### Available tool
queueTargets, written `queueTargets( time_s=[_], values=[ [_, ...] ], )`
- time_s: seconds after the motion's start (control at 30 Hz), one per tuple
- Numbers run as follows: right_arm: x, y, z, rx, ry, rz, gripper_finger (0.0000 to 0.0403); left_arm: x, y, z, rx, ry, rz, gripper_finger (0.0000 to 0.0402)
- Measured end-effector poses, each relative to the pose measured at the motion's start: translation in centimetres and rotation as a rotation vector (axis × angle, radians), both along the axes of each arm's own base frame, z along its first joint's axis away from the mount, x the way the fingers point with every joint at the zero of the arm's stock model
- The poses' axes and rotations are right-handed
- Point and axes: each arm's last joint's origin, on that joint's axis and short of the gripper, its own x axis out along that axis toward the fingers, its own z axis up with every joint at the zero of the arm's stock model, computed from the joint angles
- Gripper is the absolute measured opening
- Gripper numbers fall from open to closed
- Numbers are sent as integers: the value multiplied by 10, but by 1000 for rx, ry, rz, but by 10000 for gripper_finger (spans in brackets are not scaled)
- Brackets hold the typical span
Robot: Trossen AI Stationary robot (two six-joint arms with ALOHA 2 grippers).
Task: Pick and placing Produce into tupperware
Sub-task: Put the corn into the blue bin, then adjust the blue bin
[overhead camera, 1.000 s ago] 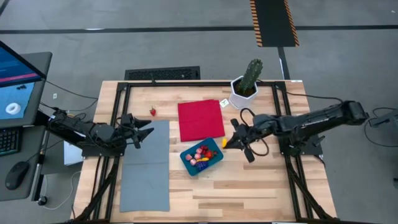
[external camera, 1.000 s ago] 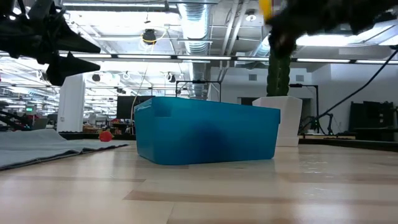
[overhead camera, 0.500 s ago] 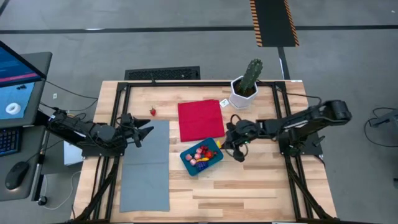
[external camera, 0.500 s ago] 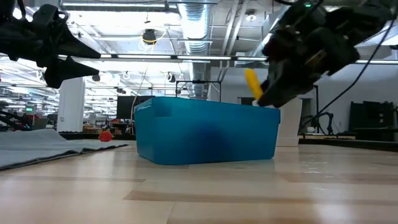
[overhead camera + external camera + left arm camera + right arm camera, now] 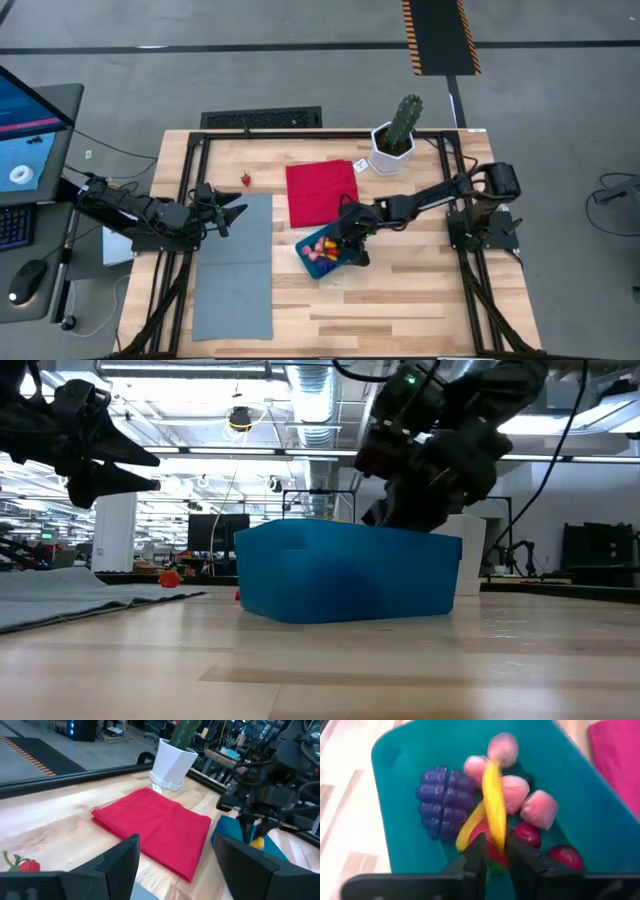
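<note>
The teal tupperware (image 5: pixel 312 262) (image 5: pixel 350 575) (image 5: pixel 395 810) sits on the wood in front of the red cloth. Inside lie pink pieces (image 5: pixel 535 807), red ones (image 5: pixel 562 855), a purple cluster (image 5: pixel 437 800) and a yellow piece (image 5: pixel 466 831). My right gripper (image 5: pixel 341 240) (image 5: pixel 496 852) reaches into it from the table's right, shut on a yellow banana piece (image 5: pixel 494 795) (image 5: pixel 256 843). One red strawberry (image 5: pixel 245 180) (image 5: pixel 22 865) lies on the table near the far left. My left gripper (image 5: pixel 233 208) (image 5: pixel 175 865) hovers open by the grey mat's far edge. My right gripper pinches the yellow banana piece by its nearer end (image 5: pixel 496 834) between the two fingers (image 5: pixel 476 854). It comes slanting down from the table's right. The piece sticks out forward past the fingertips, over the produce in the tupperware; whether it touches them I cannot tell.
The folded red cloth (image 5: pixel 322 192) (image 5: pixel 155 822) lies just beyond the tupperware. A cactus in a white pot (image 5: pixel 398 138) (image 5: pixel 174 752) stands at the far right. The grey mat (image 5: pixel 235 268) covers the near left. Bare wood stretches along the near edge.
My right gripper has carried the yellow piece from right of the tupperware toward the table's left and down, until it is over the produce inside. The tupperware has shifted a little on the wood. My left arm has sunk slightly.
</note>
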Motion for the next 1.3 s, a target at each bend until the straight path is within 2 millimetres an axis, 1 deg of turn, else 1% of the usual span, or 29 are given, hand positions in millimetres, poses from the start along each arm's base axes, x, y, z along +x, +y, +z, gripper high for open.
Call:
queueTargets(
  time_s=[0.1, 0.27, 0.37, 0.47, 0.57, 0.7, 0.8, 1.0, 1.3],
  values=[
    [8, 4, 4, -6, 8, 11, 104, 0, 0, 0, 0, 0, 0, 245],
    [16, 6, 19, -22, -13, 29, 158, 0, 0, 1, -14, -20, 2, 245],
    [11, 2, 24, -36, 17, 10, 185, 0, 0, 1, -33, -29, 5, 245],
    [8, -4, 21, -69, 68, -47, 200, 0, 0, 1, -35, -30, 2, 245],
    [7, -4, 19, -66, 92, -63, 206, 0, 0, 1, -42, -32, 0, 245],
    [5, 3, 19, -52, 110, -57, 207, 0, 0, 1, -43, -33, 0, 245],
    [1, 9, 16, -43, 160, -69, 203, 0, 0, 1, -54, -38, 2, 245],
    [-3, 24, 10, -29, 222, -74, 196, 0, 0, 1, -69, -46, 5, 245],
    [-9, 46, 10, 22, 261, -104, 195, 0, 0, 2, -76, -50, 6, 245]
  ],
)
